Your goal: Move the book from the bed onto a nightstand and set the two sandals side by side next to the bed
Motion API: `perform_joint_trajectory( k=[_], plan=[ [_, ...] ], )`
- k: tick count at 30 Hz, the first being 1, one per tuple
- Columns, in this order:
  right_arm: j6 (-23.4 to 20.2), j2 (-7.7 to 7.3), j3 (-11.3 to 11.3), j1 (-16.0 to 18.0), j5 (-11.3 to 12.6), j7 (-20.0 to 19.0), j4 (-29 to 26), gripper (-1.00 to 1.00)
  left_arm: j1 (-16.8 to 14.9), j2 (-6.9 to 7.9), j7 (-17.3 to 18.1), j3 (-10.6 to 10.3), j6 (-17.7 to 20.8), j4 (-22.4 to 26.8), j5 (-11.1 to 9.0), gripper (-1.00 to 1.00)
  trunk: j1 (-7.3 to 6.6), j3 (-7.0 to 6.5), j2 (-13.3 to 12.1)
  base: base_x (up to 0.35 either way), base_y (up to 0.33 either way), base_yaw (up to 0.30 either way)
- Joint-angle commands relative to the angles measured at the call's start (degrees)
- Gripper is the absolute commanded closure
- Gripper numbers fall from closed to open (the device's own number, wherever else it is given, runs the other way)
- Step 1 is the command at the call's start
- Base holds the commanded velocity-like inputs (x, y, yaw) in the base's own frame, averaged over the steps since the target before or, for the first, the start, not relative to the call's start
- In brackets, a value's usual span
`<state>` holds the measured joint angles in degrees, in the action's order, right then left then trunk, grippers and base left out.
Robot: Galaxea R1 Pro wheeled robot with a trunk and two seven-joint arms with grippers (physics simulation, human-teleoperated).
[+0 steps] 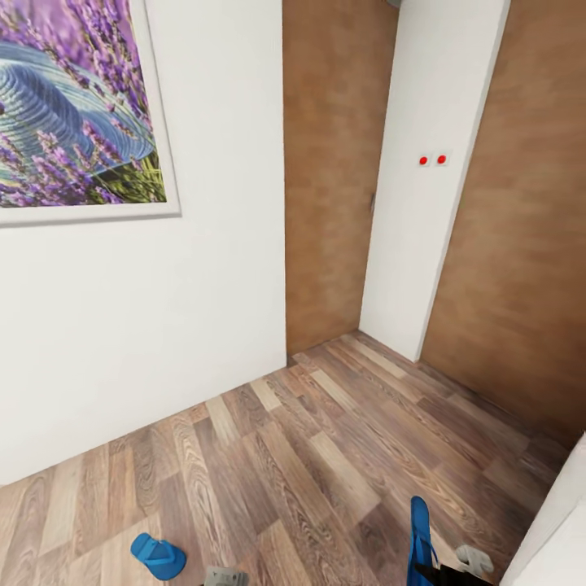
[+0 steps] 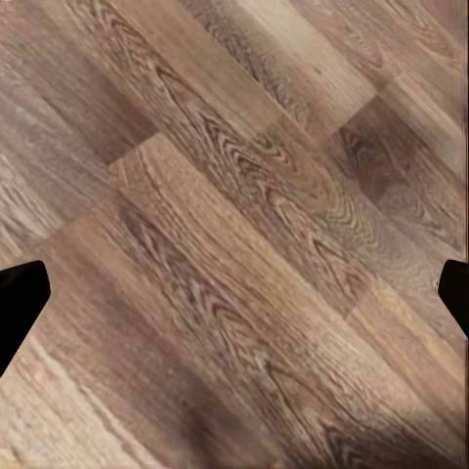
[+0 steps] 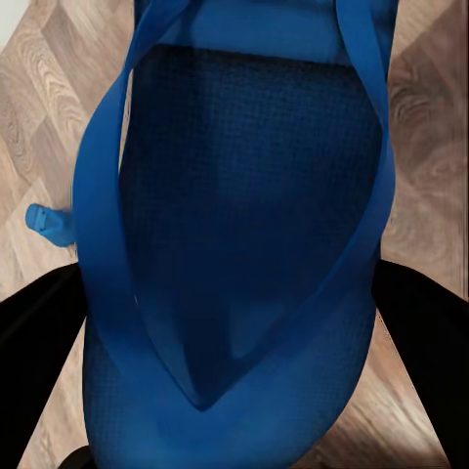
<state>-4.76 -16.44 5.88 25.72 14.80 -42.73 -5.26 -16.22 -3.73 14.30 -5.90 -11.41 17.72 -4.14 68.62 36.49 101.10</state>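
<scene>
The right tool (image 3: 234, 322) is clamped on 1 blue sandal (image 3: 244, 225), held edge-up above the wood-plank floor (image 1: 325, 456) near the white wall, while the left tool (image 2: 234, 293) gapes wide over bare planks and the other sandal (image 1: 158, 557) lies flat nearby.

Little of the robot's body is shown. Two pale grey, rounded casings are seen low in the head view, the left pincer (image 1: 225, 577) and the right pincer (image 1: 474, 560). In the wrist views, the fingers (image 3: 430, 352) are rendered as matt black, blunt-tipped slabs without markings.
</scene>
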Motion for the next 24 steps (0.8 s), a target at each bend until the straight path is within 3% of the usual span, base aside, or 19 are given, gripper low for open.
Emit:
perform_joint_trajectory(
  k=[1,10,19,24],
  plan=[
    [-0.52,0.0,0.54,0.03,0.14,-0.26,-0.01,1.0,-0.04,0.04,0.03,-0.34,-0.2,-0.05,-0.43,-1.0,-0.01,0.05,0.03,0.0,0.0,-0.284],
    [-0.52,0.0,0.54,0.03,0.14,-0.25,-0.01,1.0,-0.04,0.04,0.03,-0.34,-0.2,-0.05,-0.43,-1.0,-0.01,0.05,0.03,0.0,0.0,-0.264],
    [-0.52,0.0,0.54,0.03,0.14,-0.32,-0.01,1.0,-0.04,0.04,-0.02,-0.34,-0.2,-0.05,-0.43,-1.0,-0.01,0.05,0.03,0.001,0.0,-0.029],
    [-0.52,0.08,0.54,0.03,0.13,-0.31,-0.01,1.0,-0.03,0.04,-0.06,-0.34,-0.2,-0.05,-0.43,-1.0,-0.01,0.05,0.03,0.174,0.0,-0.001]
  ],
)
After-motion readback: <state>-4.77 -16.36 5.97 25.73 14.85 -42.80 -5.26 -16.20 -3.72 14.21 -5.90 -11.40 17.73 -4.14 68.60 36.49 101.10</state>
